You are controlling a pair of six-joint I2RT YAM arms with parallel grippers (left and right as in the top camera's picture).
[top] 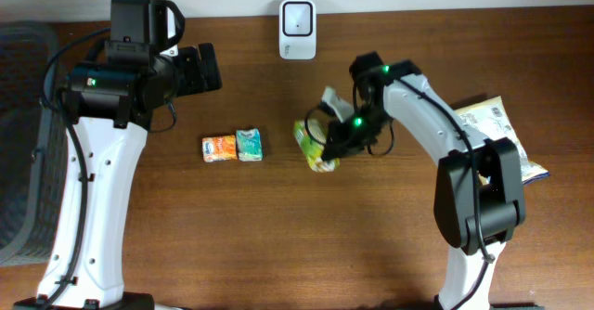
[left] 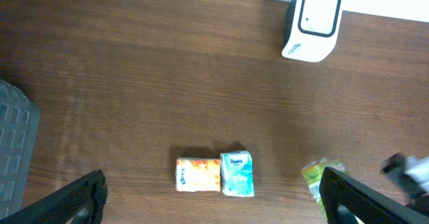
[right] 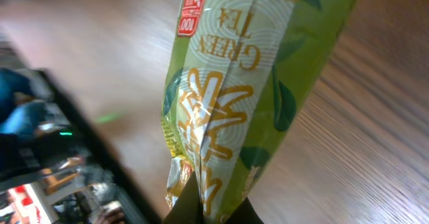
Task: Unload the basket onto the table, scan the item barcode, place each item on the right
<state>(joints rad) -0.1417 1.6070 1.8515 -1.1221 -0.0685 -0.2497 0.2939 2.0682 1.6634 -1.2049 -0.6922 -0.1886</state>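
Note:
A green tea packet (top: 316, 148) is in the air over the middle of the table, and my right gripper (top: 336, 146) is shut on its right end. In the right wrist view the packet (right: 238, 83) fills the frame, pinched at its bottom edge between my dark fingertips (right: 188, 207). The white barcode scanner (top: 297, 30) stands at the table's far edge, also seen in the left wrist view (left: 312, 24). My left gripper (left: 214, 200) hangs open and high over the table's left side, holding nothing. The packet's barcode is not visible.
An orange tissue pack (top: 218, 148) and a blue tissue pack (top: 249, 145) lie side by side left of the green packet. A flat snack bag (top: 497, 124) lies at the right edge. A dark grey bin (top: 23, 134) stands at the left.

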